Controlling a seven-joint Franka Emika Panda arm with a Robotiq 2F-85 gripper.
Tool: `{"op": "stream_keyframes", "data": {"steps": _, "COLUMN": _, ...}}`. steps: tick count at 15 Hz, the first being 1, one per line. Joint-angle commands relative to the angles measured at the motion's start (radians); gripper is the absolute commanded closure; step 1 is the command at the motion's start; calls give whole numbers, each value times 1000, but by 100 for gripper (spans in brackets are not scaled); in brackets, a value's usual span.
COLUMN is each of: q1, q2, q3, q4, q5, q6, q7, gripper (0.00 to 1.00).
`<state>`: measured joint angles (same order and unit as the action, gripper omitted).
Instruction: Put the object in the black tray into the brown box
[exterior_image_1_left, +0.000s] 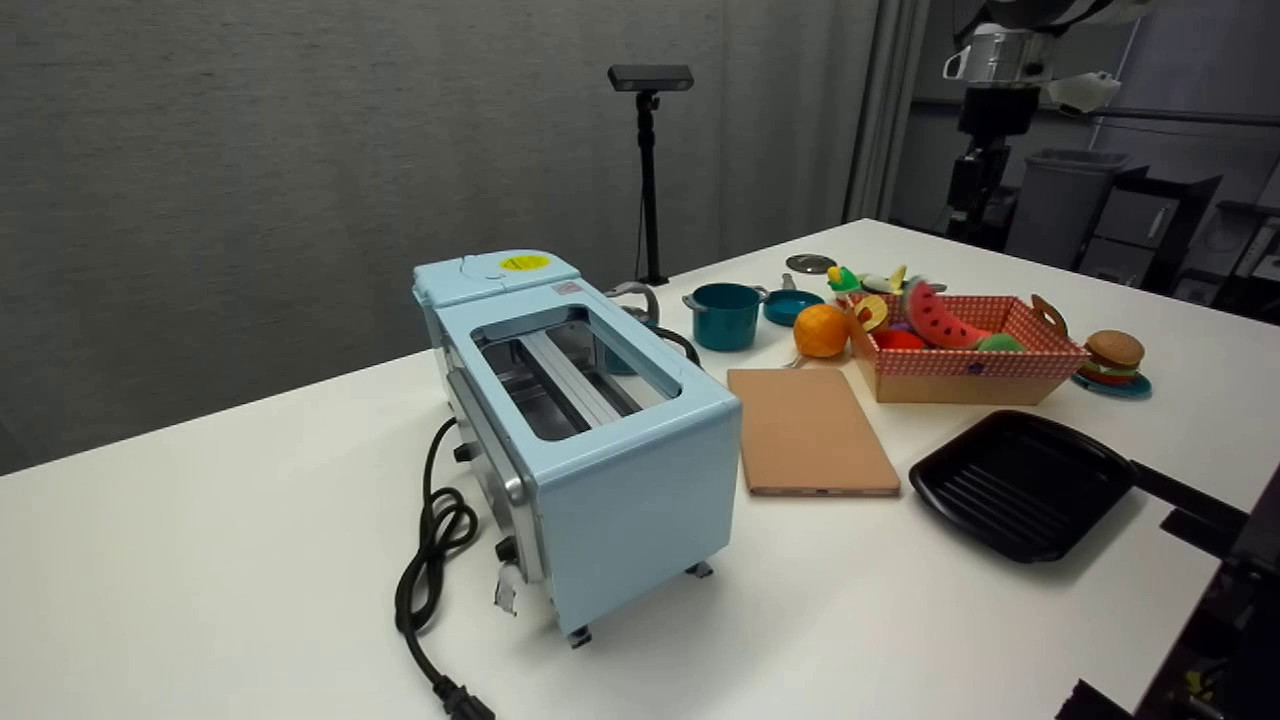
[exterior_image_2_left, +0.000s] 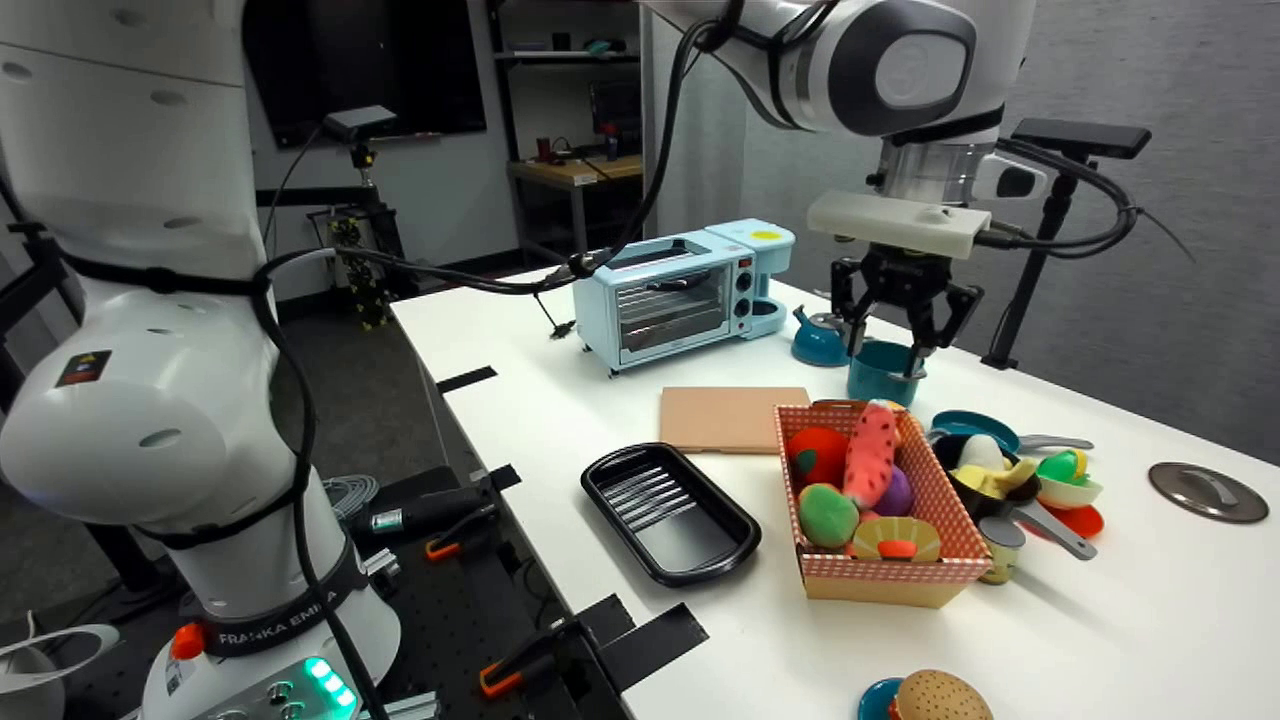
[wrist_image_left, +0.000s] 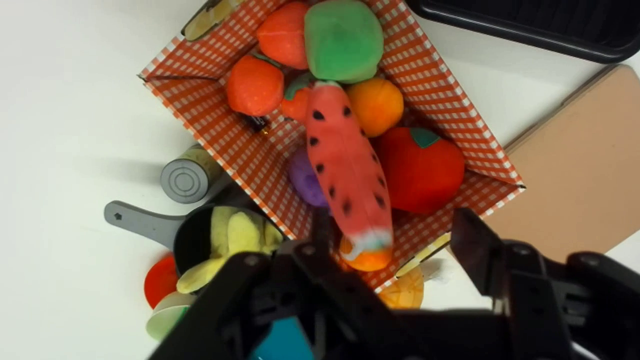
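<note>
While the watermelon slice (wrist_image_left: 347, 155) sits in the box (exterior_image_1_left: 965, 385) beside the tray (exterior_image_2_left: 690, 530), the claw (exterior_image_2_left: 884, 358) hangs midair, fingers wide apart!

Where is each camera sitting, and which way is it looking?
An exterior view: near the robot's base, looking past the toy burger across the table; base, arm and open gripper show.
An exterior view: at the table's toaster oven end, looking along it; the arm's lower end and gripper hang top right.
The wrist view: on the arm, looking down on the watermelon slice in the brown box; gripper fingers show along the bottom.
All three show the black tray and brown box; both exterior views share the toaster oven.
</note>
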<state>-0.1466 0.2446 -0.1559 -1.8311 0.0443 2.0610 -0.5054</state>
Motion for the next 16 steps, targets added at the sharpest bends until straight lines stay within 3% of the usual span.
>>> {"op": "stream_keyframes", "data": {"steps": 1, "q1": -37, "q2": 47, "q3": 28, "q4": 64, "q5": 15, "q6": -60, "q7": -15, "gripper": 4}}
{"op": "stream_keyframes", "data": {"steps": 5, "q1": -61, "q2": 25, "q3": 47, "q4": 39, "q5": 44, "q6": -109, "q7": -78, "gripper": 0}}
{"op": "stream_keyframes", "data": {"steps": 6, "q1": -46, "q2": 35, "q3": 40, "q4": 29, "q5": -1, "q6": -67, "q7": -23, "gripper": 0}}
{"op": "stream_keyframes", "data": {"steps": 16, "q1": -51, "q2": 33, "q3": 46, "q4": 29, "q5": 4, "q6": -83, "q7": -44, "gripper": 0}}
